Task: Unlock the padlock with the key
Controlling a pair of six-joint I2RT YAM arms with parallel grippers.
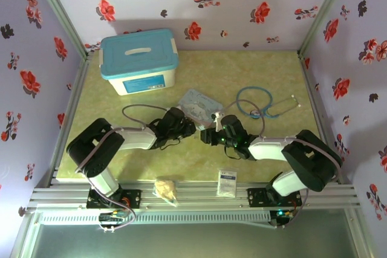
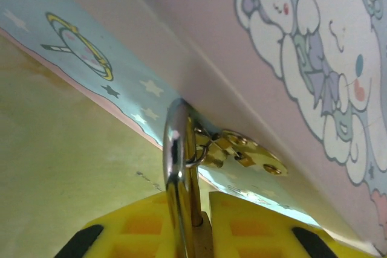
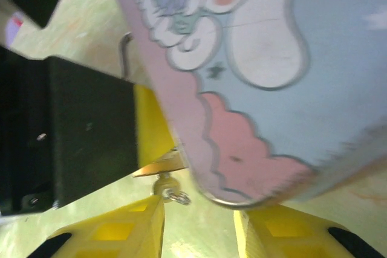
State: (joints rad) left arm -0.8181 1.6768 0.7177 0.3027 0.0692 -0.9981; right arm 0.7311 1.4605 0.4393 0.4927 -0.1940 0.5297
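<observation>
The brass padlock point(image 2: 207, 241) is clamped between the yellow fingers point(image 2: 142, 228) of my left gripper point(image 2: 202, 237), which is shut on its body. Its silvery shackle point(image 2: 175, 167) runs through the gold hasp point(image 2: 242, 149) of the pale blue cartoon tin point(image 2: 290, 46). From the right wrist, the padlock's brass underside point(image 3: 161, 166) shows beside the tin point(image 3: 272, 58). The small metal key point(image 3: 164, 186), with a tiny ring, sticks out below it. My right gripper point(image 3: 199, 234) is open, its left finger point(image 3: 121, 228) just under the key. From above, the left gripper point(image 1: 191, 130) and right gripper point(image 1: 207, 135) meet below the tin point(image 1: 196, 102).
A white box with a blue lid point(image 1: 139, 61) stands at the back left. A blue looped tube point(image 1: 266, 101) lies right of the tin. A white sachet point(image 1: 227, 181) and a crumpled beige lump point(image 1: 166, 188) rest at the near edge. Floral walls close in three sides.
</observation>
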